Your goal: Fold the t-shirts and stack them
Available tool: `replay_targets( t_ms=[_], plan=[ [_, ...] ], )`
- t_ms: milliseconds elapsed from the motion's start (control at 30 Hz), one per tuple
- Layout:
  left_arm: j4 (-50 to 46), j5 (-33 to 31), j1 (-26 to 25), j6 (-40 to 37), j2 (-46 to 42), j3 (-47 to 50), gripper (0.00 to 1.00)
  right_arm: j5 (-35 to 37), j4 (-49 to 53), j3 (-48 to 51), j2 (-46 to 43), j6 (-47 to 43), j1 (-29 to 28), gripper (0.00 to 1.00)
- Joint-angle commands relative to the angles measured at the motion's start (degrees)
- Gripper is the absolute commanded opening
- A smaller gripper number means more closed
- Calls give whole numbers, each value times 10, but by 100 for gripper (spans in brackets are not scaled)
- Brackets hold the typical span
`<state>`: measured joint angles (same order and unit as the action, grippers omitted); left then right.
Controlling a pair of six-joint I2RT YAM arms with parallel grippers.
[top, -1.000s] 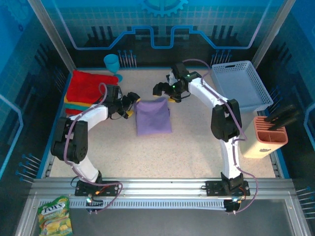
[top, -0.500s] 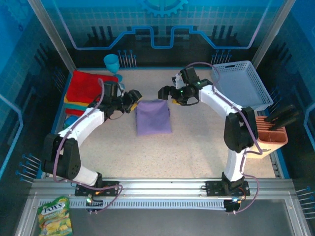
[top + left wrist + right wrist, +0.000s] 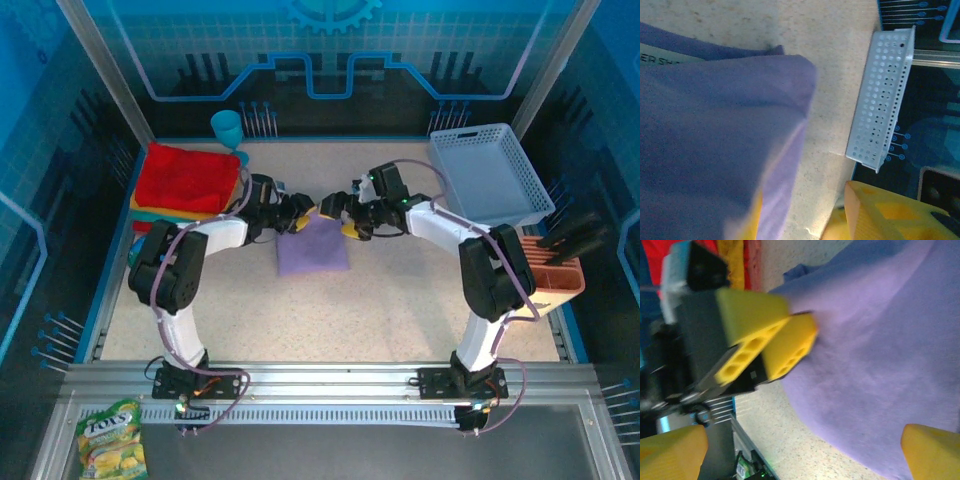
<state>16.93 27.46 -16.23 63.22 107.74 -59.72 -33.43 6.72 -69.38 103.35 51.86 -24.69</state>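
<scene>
A folded lavender-purple t-shirt (image 3: 312, 247) lies mid-table. My left gripper (image 3: 298, 216) is at its far left corner. In the left wrist view the purple cloth (image 3: 715, 130) drapes over one yellow finger (image 3: 753, 220). The other finger (image 3: 880, 215) stands clear, with bare table between it and the cloth, and the left gripper (image 3: 805, 215) is now partly closed. My right gripper (image 3: 346, 216) hovers wide open at the far right corner. Its fingertips (image 3: 932, 450) sit at the bottom corners above the purple shirt (image 3: 875, 355). Folded t-shirts, red on top (image 3: 185, 178), are stacked at the far left.
A pale blue lattice basket (image 3: 490, 175) stands at the back right and shows in the left wrist view as a basket (image 3: 880, 100) on edge. A teal cup (image 3: 227, 127) is behind the stack. A peach rack (image 3: 548, 282) with dark utensils sits at the right edge.
The left gripper has slid right onto the shirt's far left corner and its jaws have narrowed. The right gripper has moved toward the far right corner, staying wide open.
</scene>
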Motion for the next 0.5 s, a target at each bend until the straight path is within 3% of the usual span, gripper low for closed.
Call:
replay_targets(
  t_ms=[0,267,467],
  plan=[
    [73,16,11,18,24,-20,47,-25,-112,22,-8,66,-26,100],
    [98,22,47,-1,67,-24,47,-29,-218,41,82,110,-55,100],
    [164,43,75,37,111,-14,47,-22,-210,38,146,93,-55,100]
  ],
)
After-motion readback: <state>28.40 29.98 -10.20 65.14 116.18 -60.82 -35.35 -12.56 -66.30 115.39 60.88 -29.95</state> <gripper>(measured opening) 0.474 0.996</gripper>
